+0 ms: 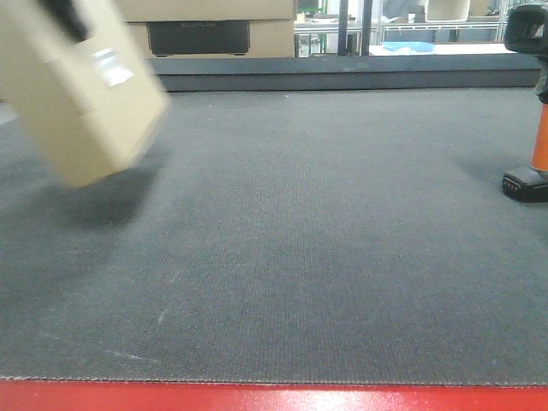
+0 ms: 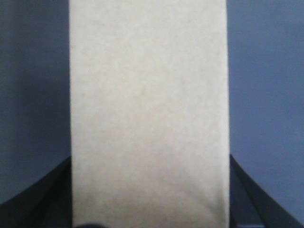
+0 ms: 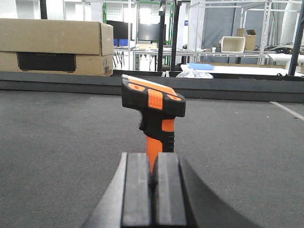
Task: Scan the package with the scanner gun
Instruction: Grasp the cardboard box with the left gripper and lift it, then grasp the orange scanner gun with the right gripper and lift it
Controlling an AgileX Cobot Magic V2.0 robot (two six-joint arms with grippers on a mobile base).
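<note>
The package [image 1: 86,94], a tan cardboard box with a small white label [image 1: 111,67], hangs tilted and blurred above the dark mat at the far left. In the left wrist view the package [image 2: 147,95] fills the middle. My left gripper [image 2: 150,190] is shut on it, with a dark finger [image 2: 42,199] on each side. The scanner gun [image 3: 152,102] stands upright, with a black head and an orange handle. My right gripper [image 3: 151,164] is shut just short of the handle's lower part. The front view shows the scanner gun [image 1: 541,128] at the right edge, its black foot on the mat.
Large cardboard boxes with a dark printed panel [image 1: 205,30] stand behind a raised ledge [image 1: 342,73] at the back of the mat. A red strip [image 1: 274,398] runs along the mat's front edge. Racks and a white bin [image 3: 232,43] stand far behind.
</note>
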